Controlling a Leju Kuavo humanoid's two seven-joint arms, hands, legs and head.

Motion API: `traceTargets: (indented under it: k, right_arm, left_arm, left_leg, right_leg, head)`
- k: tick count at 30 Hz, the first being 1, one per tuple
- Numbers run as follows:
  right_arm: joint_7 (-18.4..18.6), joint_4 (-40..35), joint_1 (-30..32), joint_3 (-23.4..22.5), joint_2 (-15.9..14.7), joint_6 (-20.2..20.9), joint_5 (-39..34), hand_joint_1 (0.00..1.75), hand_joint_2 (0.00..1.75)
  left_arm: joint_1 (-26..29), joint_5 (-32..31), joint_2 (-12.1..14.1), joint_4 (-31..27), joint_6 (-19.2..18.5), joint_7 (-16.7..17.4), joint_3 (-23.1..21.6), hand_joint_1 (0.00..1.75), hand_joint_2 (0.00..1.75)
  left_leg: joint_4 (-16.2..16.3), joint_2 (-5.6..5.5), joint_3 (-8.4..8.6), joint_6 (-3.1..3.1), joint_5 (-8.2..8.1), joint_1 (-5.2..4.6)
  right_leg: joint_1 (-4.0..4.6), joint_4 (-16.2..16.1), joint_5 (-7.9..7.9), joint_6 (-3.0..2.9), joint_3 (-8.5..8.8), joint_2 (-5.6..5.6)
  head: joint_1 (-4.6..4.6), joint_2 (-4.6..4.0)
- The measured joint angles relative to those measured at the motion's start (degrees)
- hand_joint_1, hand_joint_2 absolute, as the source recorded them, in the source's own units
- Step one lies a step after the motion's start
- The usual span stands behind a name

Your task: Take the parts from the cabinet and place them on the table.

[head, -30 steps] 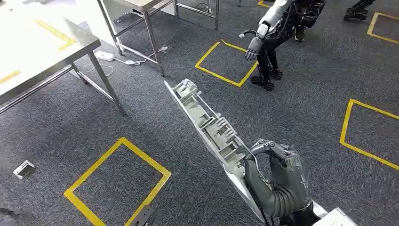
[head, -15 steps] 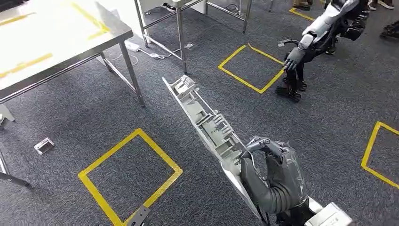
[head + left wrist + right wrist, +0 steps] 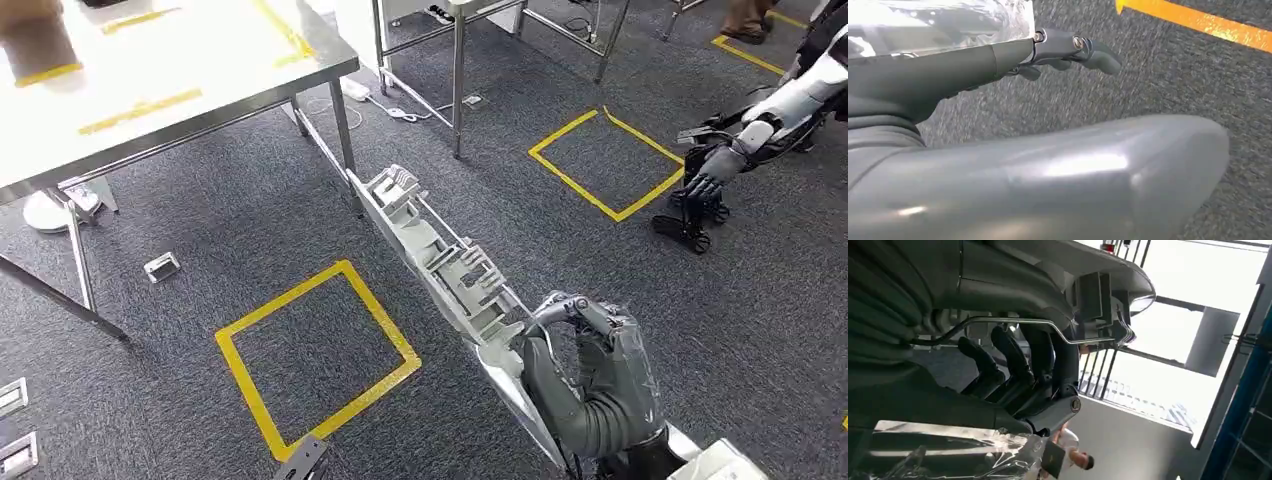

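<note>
Above grey carpet (image 3: 180, 240), fingers (image 3: 580, 318) wrap part (image 3: 440, 262) (near end).

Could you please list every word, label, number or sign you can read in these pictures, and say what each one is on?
There is no readable text in any view.
The long grey plastic part held by the right hand carries no lettering that can be made out.
The yellow tape on the table and the yellow tape squares on the carpet are plain lines, not characters.
</note>
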Motion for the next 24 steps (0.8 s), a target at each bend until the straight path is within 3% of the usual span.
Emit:
traceTargets:
  k: [1, 2, 4, 5, 6, 7, 8, 9, 10, 11, 13, 14, 15, 16, 18, 19, 20, 21, 22, 23, 24]
  right_arm:
    - [0.0, 0.0, -0.12, 0.0, 0.0, 0.0, -0.02, 1.75, 1.75]
    - [0.0, 0.02, -0.08, 0.0, 0.0, 0.0, -0.04, 1.75, 1.75]
    - [0.0, 0.06, -0.06, 0.02, 0.0, 0.0, -0.04, 1.75, 1.75]
    - [0.02, 0.15, -0.06, 0.02, 0.0, 0.0, -0.04, 1.75, 1.75]
    - [0.02, 0.22, -0.06, 0.02, 0.0, 0.0, -0.07, 1.75, 1.75]
    - [0.02, 0.22, -0.05, 0.02, 0.0, 0.0, -0.07, 1.75, 1.75]
    - [0.02, 0.22, -0.06, 0.02, 0.0, 0.0, -0.07, 1.75, 1.75]
    - [0.02, 0.22, -0.04, 0.02, 0.0, 0.0, -0.09, 1.75, 1.75]
    - [0.02, 0.22, -0.13, 0.0, 0.0, 0.0, -0.2, 1.75, 1.75]
    - [0.02, 0.22, -0.18, 0.0, 0.0, -0.02, -0.24, 1.75, 1.75]
    - [0.02, 0.24, -0.24, 0.0, 0.0, 0.0, -0.26, 1.75, 1.75]
    - [0.0, 0.22, -0.25, 0.0, 0.0, 0.0, -0.31, 1.75, 1.75]
    - [0.02, 0.22, -0.32, 0.0, 0.0, 0.0, -0.33, 1.75, 1.75]
    - [0.0, 0.22, -0.34, -0.04, 0.0, 0.0, -0.35, 1.75, 1.75]
    - [0.0, 0.24, -0.33, -0.02, 0.0, 0.0, -0.39, 1.75, 1.75]
    - [0.0, 0.28, -0.3, 0.0, 0.0, 0.0, -0.39, 1.75, 1.75]
    - [0.0, 0.37, -0.24, 0.0, -0.02, 0.0, -0.42, 1.75, 1.75]
    - [0.0, 0.42, -0.21, 0.0, -0.02, 0.0, -0.42, 1.75, 1.75]
    - [0.0, 0.42, -0.21, 0.0, -0.02, 0.0, -0.42, 1.75, 1.75]
    - [0.0, 0.42, -0.24, -0.02, -0.02, 0.0, -0.42, 1.75, 1.75]
    - [0.0, 0.42, -0.3, -0.02, -0.02, 0.0, -0.42, 1.75, 1.75]
  left_arm:
    - [-0.15, -0.09, -0.05, 0.0, 0.0, -0.02, 0.0, 0.0, 1.75]
    - [-0.22, -0.11, -0.05, 0.0, 0.0, -0.02, 0.02, 0.0, 1.75]
    - [-0.2, -0.13, -0.05, 0.0, 0.0, 0.0, 0.0, 0.0, 1.75]
    - [-0.07, -0.13, -0.02, 0.0, 0.0, 0.02, 0.02, 0.0, 1.75]
    - [0.0, -0.13, 0.0, 0.0, 0.0, 0.02, 0.0, 0.0, 1.75]
    - [0.01, -0.13, 0.04, 0.0, 0.0, 0.04, 0.0, 0.0, 1.75]
    - [-0.02, -0.15, 0.06, 0.0, 0.0, 0.13, 0.0, 0.0, 1.75]
    - [-0.12, -0.2, 0.02, 0.0, 0.0, 0.41, 0.0, 0.0, 1.75]
    - [-0.32, -0.24, -0.02, 0.0, -0.02, 0.48, 0.02, 0.0, 1.75]
    - [-0.4, -0.24, -0.05, 0.0, -0.07, 0.79, 0.02, 0.0, 1.75]
    - [-0.14, -0.24, -0.05, 0.0, -0.09, 1.09, 0.0, 0.0, 1.75]
    - [-0.08, -0.24, -0.05, 0.0, -0.09, 1.14, 0.0, 0.0, 1.75]
    - [0.01, -0.26, -0.02, 0.0, -0.09, 1.18, 0.02, 0.0, 1.75]
    - [-0.02, -0.24, 0.06, 0.0, -0.09, 1.22, 0.02, 0.0, 1.75]
    - [-0.2, -0.26, 0.09, 0.0, -0.07, 1.24, 0.04, 0.0, 1.75]
    - [-0.18, -0.26, 0.06, 0.0, -0.09, 1.25, 0.04, 0.0, 1.75]
    - [-0.13, -0.29, 0.02, 0.0, -0.11, 1.25, 0.02, 0.0, 1.75]
    - [-0.1, -0.29, 0.02, 0.0, -0.11, 1.25, 0.02, 0.0, 1.75]
    - [-0.11, -0.29, 0.02, 0.0, -0.09, 1.25, 0.02, 0.0, 1.75]
    - [-0.15, -0.29, 0.02, 0.0, -0.09, 1.25, 0.02, 0.0, 1.75]
    - [-0.15, -0.31, -0.04, 0.0, -0.09, 1.25, 0.02, 0.0, 1.75]
  left_leg:
    - [3.79, 1.58, -1.53, -0.28, -2.05, 0.09]
    - [8.44, 2.3, -3.57, -0.54, -4.04, 0.24]
    - [14.85, 2.62, -6.6, -1.09, -6.03, 0.5]
    - [14.41, 2.67, -6.4, -1.26, -5.15, 0.64]
    - [11.72, 2.81, -5.16, -1.34, -3.23, 0.75]
    - [7.22, 3.13, -2.89, -1.36, -0.72, 0.83]
    - [1.63, 4.28, 0.07, -1.33, 2.0, 0.82]
    - [-0.97, 6.51, 1.49, -1.29, 1.21, 0.4]
    - [-1.95, 7.11, 2.02, -0.63, 1.22, -0.17]
    - [-1.76, 6.66, 1.69, 0.25, 1.04, -0.15]
    - [-1.75, 5.63, 1.39, 0.85, 1.07, -0.34]
    - [-2.06, 5.05, 1.51, 1.34, 1.2, -0.07]
    - [-2.19, 4.58, 1.65, 1.7, 1.32, 0.21]
    - [-2.19, 4.07, 1.65, 1.94, 1.31, 0.27]
    - [-2.18, 2.99, 1.63, 2.31, 1.32, 0.14]
    - [-2.16, 2.34, 1.64, 2.42, 1.3, 0.01]
    - [-2.15, 1.61, 1.69, 2.44, 1.29, -0.11]
    - [-2.13, 0.81, 1.77, 2.45, 1.28, -0.18]
    - [-2.11, 0.07, 1.88, 2.45, 1.28, -0.22]
    - [-2.11, -0.63, 1.97, 2.44, 1.27, -0.23]
    - [-2.12, -1.17, 1.92, 2.42, 1.26, -0.1]
  right_leg:
    - [0.04, -0.03, -0.09, -0.16, 0.26, -0.64]
    - [0.09, 0.01, -0.26, -0.29, 0.43, -1.35]
    - [0.08, 0.16, -0.53, -0.19, 0.55, -2.67]
    - [0.04, 0.27, -0.73, -0.11, 0.61, -3.18]
    - [-0.01, 0.43, -0.93, 0.06, 0.68, -3.71]
    - [-0.08, 0.6, -1.17, 0.25, 0.84, -4.15]
    - [-0.13, 0.77, -1.5, 0.52, 1.11, -4.7]
    - [0.01, 0.78, -1.76, 0.85, 1.32, -5.11]
    - [0.41, 1.09, -1.91, 1.13, 1.18, -5.53]
    - [0.53, 1.03, -1.86, 1.42, 1.07, -5.91]
    - [0.43, 0.85, -1.91, 1.75, 1.31, -7.04]
    - [0.33, 0.91, -2.33, 2.21, 1.43, -7.3]
    - [0.12, 2.09, -3.41, 2.54, 1.05, -4.62]
    - [0.05, 5.18, -5.17, 2.56, -0.41, -2.8]
    - [0.08, 14.92, -9.16, 2.56, -5.46, -1.43]
    - [0.12, 18.58, -9.92, 2.48, -7.64, -1.36]
    - [0.14, 19.78, -9.31, 2.31, -8.81, -1.36]
    - [0.24, 17.81, -7.09, 1.97, -8.41, -1.3]
    - [0.33, 13.64, -4.13, 1.57, -6.82, -1.02]
    - [0.42, 7.93, -0.96, 1.01, -4.43, 0.01]
    - [0.49, 3.16, 0.91, 0.49, -2.54, 1.92]
  head:
    - [-0.2, 0.0]
    - [-0.24, 0.0]
    - [-0.29, 0.0]
    - [-0.33, 0.0]
    - [-0.44, 0.0]
    - [-0.53, 0.0]
    - [-0.64, 0.0]
    - [-0.72, 0.0]
    - [-0.94, -0.02]
    - [-1.01, 0.0]
    - [-0.64, 0.0]
    - [-0.73, 0.0]
    - [-0.5, 0.0]
    - [-0.29, 0.0]
    - [0.33, 0.0]
    - [0.39, 0.0]
    - [0.39, 0.0]
    - [0.41, 0.0]
    - [0.46, -0.02]
    - [0.48, -0.02]
    - [0.52, -0.02]
